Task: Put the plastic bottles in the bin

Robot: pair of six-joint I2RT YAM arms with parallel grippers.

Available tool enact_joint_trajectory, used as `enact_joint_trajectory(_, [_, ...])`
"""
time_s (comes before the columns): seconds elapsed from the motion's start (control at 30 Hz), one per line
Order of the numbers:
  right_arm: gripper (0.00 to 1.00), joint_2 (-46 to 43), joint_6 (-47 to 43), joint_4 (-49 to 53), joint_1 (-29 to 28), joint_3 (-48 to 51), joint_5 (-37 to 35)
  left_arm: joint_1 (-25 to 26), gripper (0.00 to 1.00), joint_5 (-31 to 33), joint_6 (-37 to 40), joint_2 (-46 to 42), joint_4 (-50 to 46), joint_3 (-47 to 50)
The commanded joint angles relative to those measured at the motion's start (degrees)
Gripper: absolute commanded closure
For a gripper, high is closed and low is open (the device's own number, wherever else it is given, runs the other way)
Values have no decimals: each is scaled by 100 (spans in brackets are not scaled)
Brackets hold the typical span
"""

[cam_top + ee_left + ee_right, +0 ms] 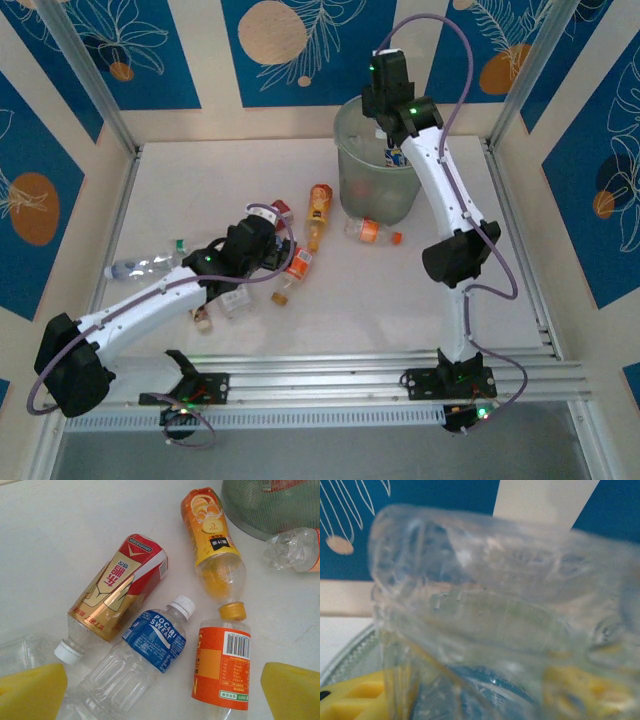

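**Left pincer wide over the blue-label bottle; right pincer holds a clear one at the bin**

Your left pincer [160, 695] hangs w/ jaws wide and nothing in them. The blue-label bottle [152, 640] lies flat on the table [50, 530] directly beneath it, btwn the two yellow fingers [30, 692].

Its long axis runs on a slant: base toward the left finger, white cap pointing away and to the right. That's skewed to the closing line, so I'd say turn the wrist first, or the jaws will catch it cornerwise.

It's crowded here:
- The red-gold bottle [117, 590] lies alongside on the far-left side, touching or nearly so.
- The orange-label bottle [222, 667] sits just inside the right finger, its axis pointing straight away from the pincer.
- The juice bottle [212, 545] butts its yellow cap against that one's far end.

Expect the right finger to land on or beside the orange-label bottle. The left finger has clear bottles close by.

The bin [270, 505] stands ahead and to the right of the left pincer, w/ a crushed clear bottle [295, 550] just beside its base.

The right arm is the nearer one to the bin. The right pincer [470, 695] is clamped on a clear bottle [495, 605], w/ the bin rim below and to its left. It looks ready to drop. The left arm's lane to the bin crosses that spot, so time it.
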State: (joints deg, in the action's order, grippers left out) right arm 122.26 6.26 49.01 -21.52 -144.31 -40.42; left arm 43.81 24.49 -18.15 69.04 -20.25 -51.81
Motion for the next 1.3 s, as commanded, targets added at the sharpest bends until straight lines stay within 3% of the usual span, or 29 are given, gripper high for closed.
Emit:
enact_joint_trajectory(0.0, [49, 31, -24, 384, 57, 20, 238, -78, 0, -36, -50, -49, -34, -74])
enact_joint_trajectory(0.83, [45, 875, -50, 1209, 451, 394, 1060, -90, 1, 67, -73, -38, -76, -103])
enact_joint_trajectory(1.27, [14, 1134, -65, 1324, 534, 239, 1098, -97, 0, 126, -24, -27, -137, -153])
